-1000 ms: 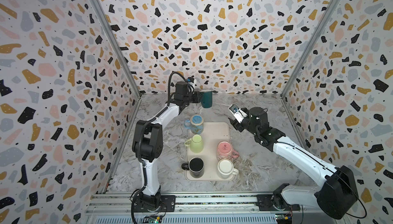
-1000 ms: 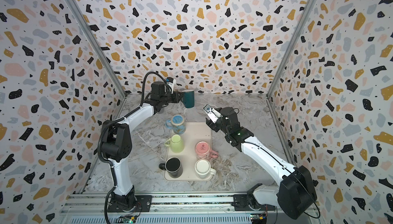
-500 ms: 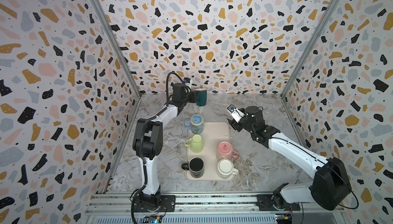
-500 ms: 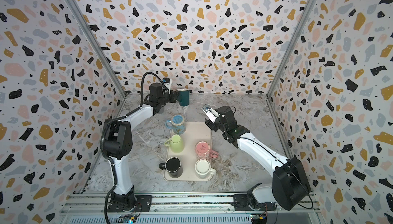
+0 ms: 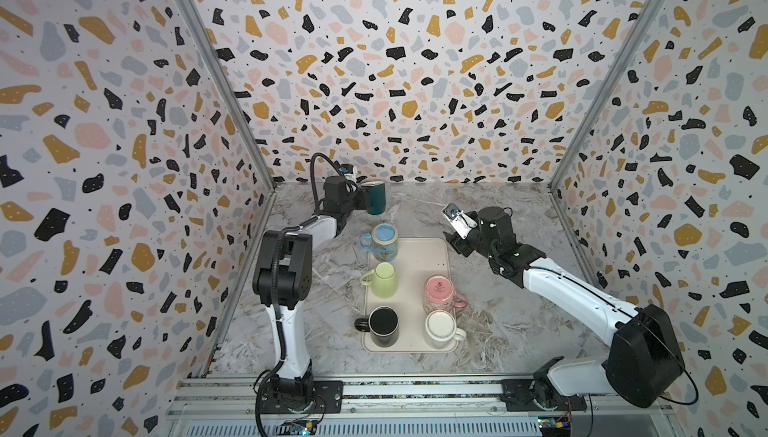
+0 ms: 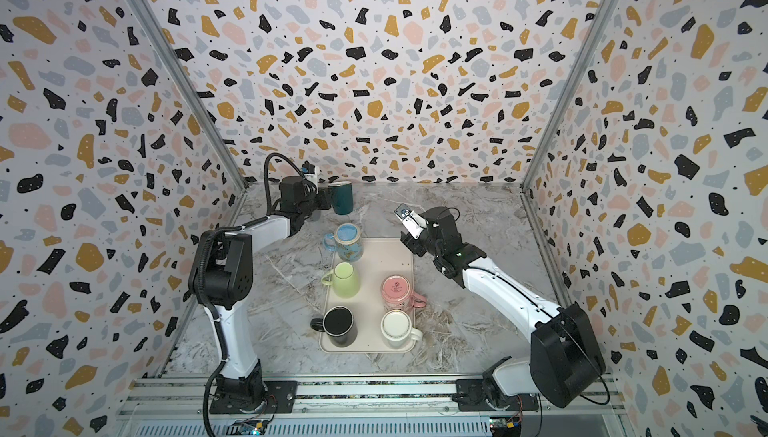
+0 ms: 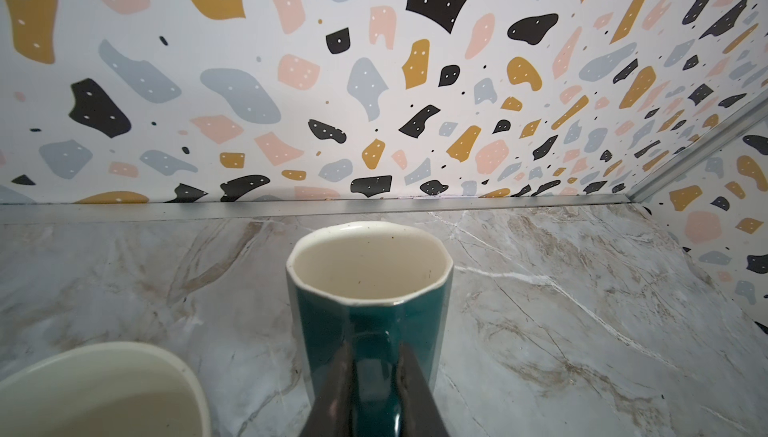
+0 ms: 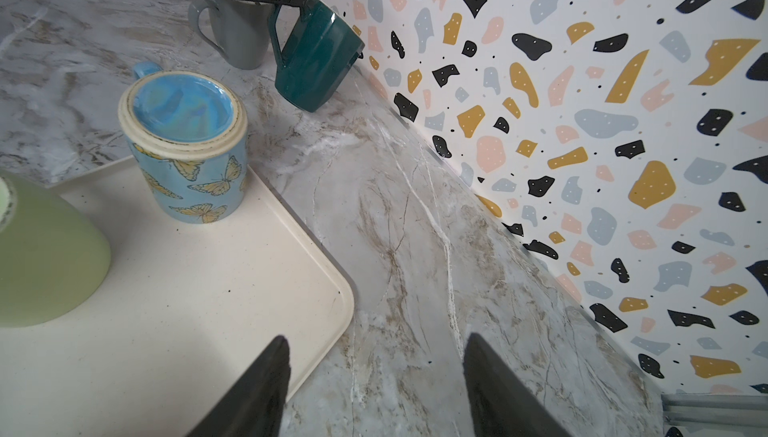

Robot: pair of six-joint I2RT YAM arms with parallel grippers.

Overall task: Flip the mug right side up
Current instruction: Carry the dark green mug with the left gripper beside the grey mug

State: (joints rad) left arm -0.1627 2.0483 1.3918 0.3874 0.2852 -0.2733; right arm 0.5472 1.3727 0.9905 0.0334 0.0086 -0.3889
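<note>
1. We read the tray [image 5: 419, 264] as a dial, with twelve toward the back wall [image 5: 415, 82]. Nearest us, the black mug [image 5: 383, 325] at seven and the white mug [image 5: 441, 328] at five stand mouth up.
2. Farther in, the pink mug [image 5: 439, 293] at three, the green mug [image 5: 383, 279] at ten and the blue butterfly mug [image 5: 384, 241] at eleven appear mouth down, bases showing.
3. At one o'clock the right gripper [image 8: 376, 338] hangs over the tray's far corner. Its jaws are apart and hold nothing.
4. Beyond the tray, between eleven and twelve and near the back wall, is the teal mug [image 5: 375, 203]. It is mouth up, with its cream inside visible from the left wrist. The left gripper [image 7: 374, 349] is clenched on its handle [image 7: 374, 381] from the side. We cannot tell whether the base touches the marble [image 5: 498, 214].
5. We judge the flip itself done, so what remains is setting the mug down and letting go.
   - We should lower it straight with the rim level.
   - The base should sit flat before the jaws ease apart.
   - We should then draw back along the handle's line, so no finger hooks the loop and tips the mug.
6. A grey mug [image 8: 237, 36] stands just beside the teal one, under the left arm. We should set down clear of it and leave the right arm parked.
</note>
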